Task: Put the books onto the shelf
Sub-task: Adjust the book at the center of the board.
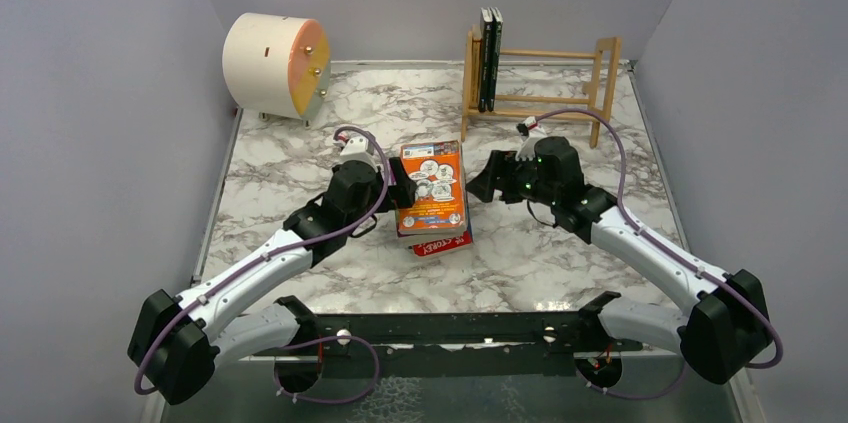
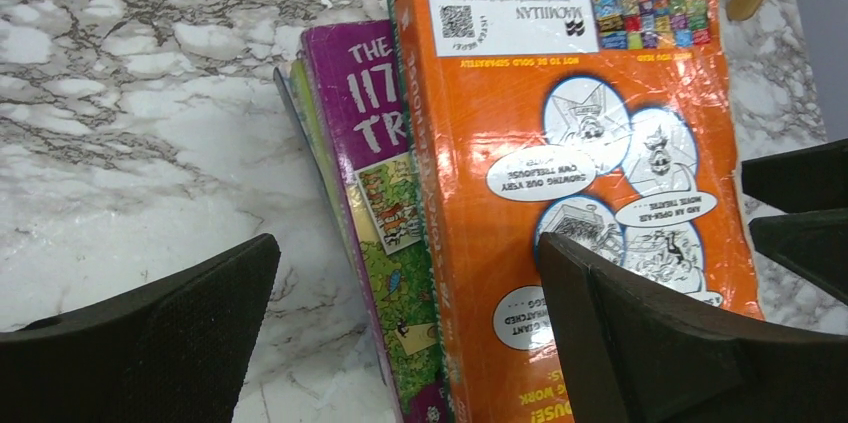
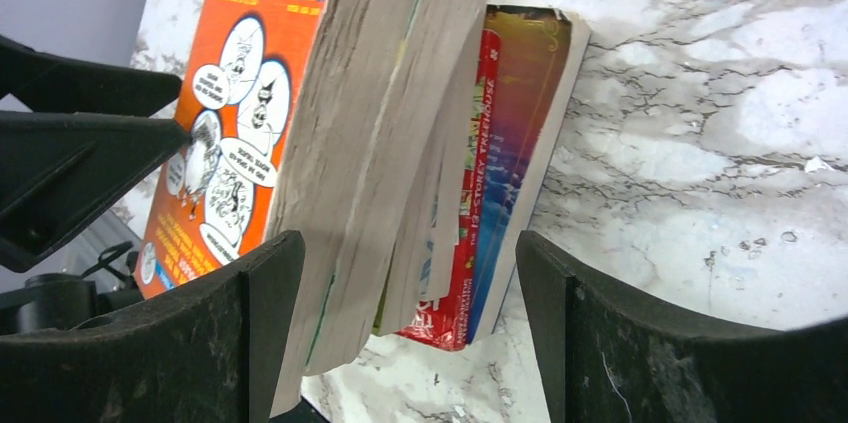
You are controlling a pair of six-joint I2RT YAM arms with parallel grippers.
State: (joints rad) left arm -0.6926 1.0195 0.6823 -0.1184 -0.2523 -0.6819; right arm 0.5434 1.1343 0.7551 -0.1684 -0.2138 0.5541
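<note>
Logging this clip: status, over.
Left gripper, right gripper open, flanking book stack. Orange book on top. Two dark books upright on shelf. Nothing blocks it.

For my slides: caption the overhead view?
Left gripper and right gripper flank a book stack, orange on top; two dark books stand in the wooden shelf.

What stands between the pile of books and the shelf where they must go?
No loose thing lies on the table between the pile of books and the shelf. Only the right tool is near that path, at the pile's right side. Two dark books already stand at the shelf's left end.
</note>
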